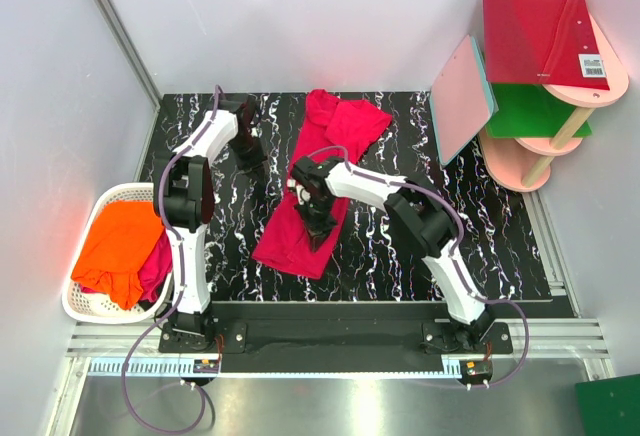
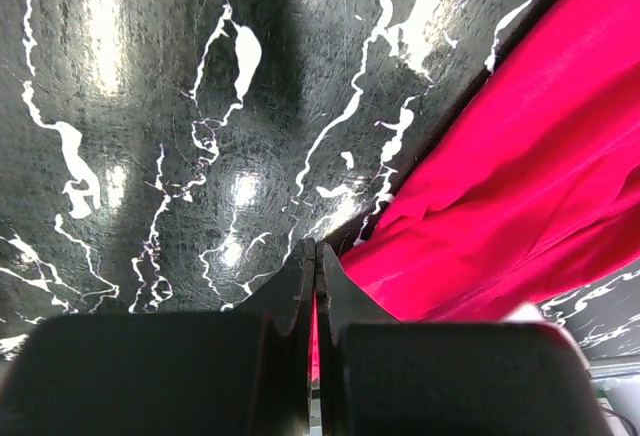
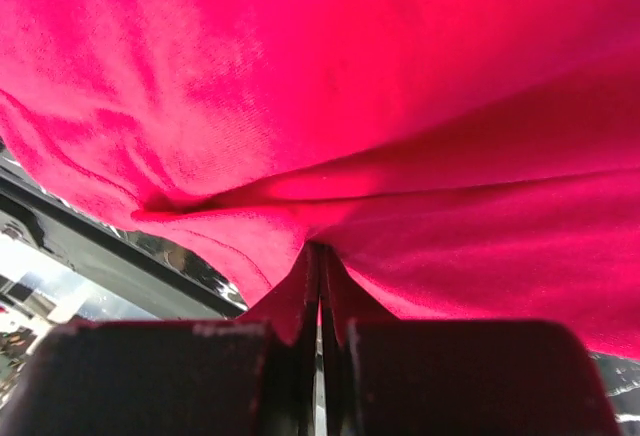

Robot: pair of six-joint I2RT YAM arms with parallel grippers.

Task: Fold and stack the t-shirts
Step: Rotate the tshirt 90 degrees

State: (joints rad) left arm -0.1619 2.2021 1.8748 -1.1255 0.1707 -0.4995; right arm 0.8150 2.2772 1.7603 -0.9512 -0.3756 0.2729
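Red shirt [image 1: 335, 126] lies flat-ish on the desk [image 1: 480, 236], long axis running far-centre to near-left. The far end is bunched w/ sleeves out and the near end is a squarer panel.

R hand [image 1: 316, 221] is down on the shirt's mid/near part. Wrist cam: fingers [image 3: 290, 301] are closed tight, tips buried in cloth, and creases run into the tips. Reads as pinching a fold of the red shirt. Red fills nearly the whole view, w/ only a strip of desk edge at lower left.

L hand [image 1: 252, 159] is at the far-left of the desk, left of the shirt and off it in the top view. Wrist cam: fingers [image 2: 345, 296] are closed, tips over bare marble right beside the shirt's edge. A thin red sliver shows in the slit between the fingers. Can't tell if that's cloth caught or just shirt seen through the gap.

White basket [image 1: 112, 194] sits off the desk's left edge by the L arm. An orange shirt [image 1: 125, 241] is heaped on top inside it, and a 2nd red shirt [image 1: 155, 261] pokes out under it on the right side. Neither is folded.

Far right: a pink board [image 1: 462, 101] w/ teal edge leans against a pink shelf [image 1: 600, 86]. A red board [image 1: 535, 36] lies on top of the shelf and a green board [image 1: 530, 111] sits on the tier below.
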